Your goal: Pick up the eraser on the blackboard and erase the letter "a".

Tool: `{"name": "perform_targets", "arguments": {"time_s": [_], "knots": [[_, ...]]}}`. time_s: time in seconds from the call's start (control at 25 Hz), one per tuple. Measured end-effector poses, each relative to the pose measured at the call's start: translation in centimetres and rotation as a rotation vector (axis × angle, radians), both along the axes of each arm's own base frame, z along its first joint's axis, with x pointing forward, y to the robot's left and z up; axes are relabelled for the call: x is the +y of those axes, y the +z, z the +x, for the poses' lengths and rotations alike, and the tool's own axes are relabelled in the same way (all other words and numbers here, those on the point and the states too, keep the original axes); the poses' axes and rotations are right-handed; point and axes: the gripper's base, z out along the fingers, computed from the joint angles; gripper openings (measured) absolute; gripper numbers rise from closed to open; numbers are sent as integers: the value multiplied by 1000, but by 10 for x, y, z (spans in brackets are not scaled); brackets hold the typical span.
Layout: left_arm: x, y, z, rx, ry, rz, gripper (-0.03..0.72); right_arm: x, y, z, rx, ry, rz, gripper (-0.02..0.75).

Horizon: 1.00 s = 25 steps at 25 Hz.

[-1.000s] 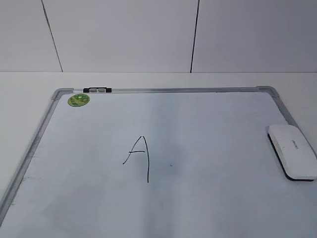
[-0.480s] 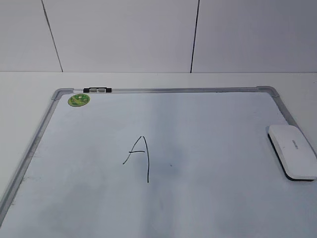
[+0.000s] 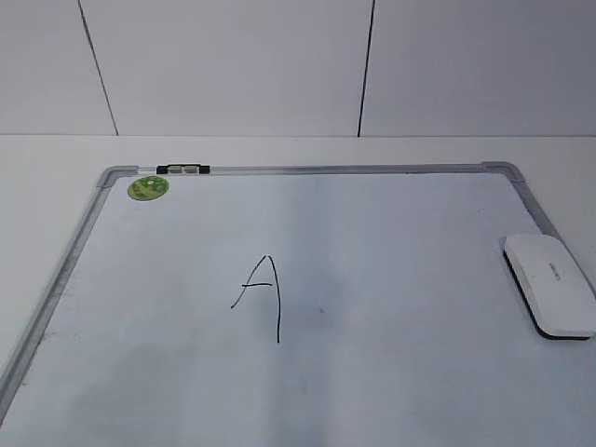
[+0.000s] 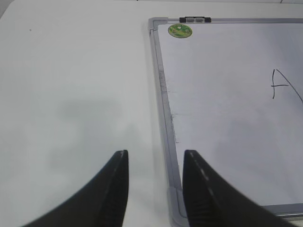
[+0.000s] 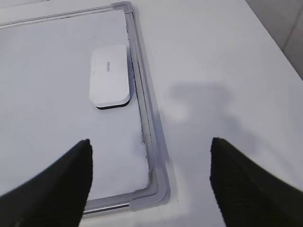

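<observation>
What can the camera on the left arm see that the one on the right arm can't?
Only the left wrist view shows the green sticker, the small clip on the frame, part of a handwritten capital "A", and the left gripper, open. Only the right wrist view shows the eraser lying by the board's right edge, and the right gripper, wide open. Both show the whiteboard and the white table.

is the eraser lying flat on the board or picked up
Lying flat: the eraser rests white side up at the whiteboard's right edge, and the open right gripper is clear of it.
</observation>
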Motion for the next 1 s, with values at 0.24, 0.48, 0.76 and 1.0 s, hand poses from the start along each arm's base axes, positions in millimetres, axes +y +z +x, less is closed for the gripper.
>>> {"name": "perform_targets", "arguments": {"time_s": [0.24,0.48,0.76,1.0], "knots": [[0,0,0,0,6,0,269,0,0,0,0,-19,-2,592],[0,0,0,0,6,0,266,0,0,0,0,-19,-2,592],[0,0,0,0,6,0,265,0,0,0,0,-21,-2,592],[0,0,0,0,6,0,246,0,0,0,0,-21,-2,592]]}}
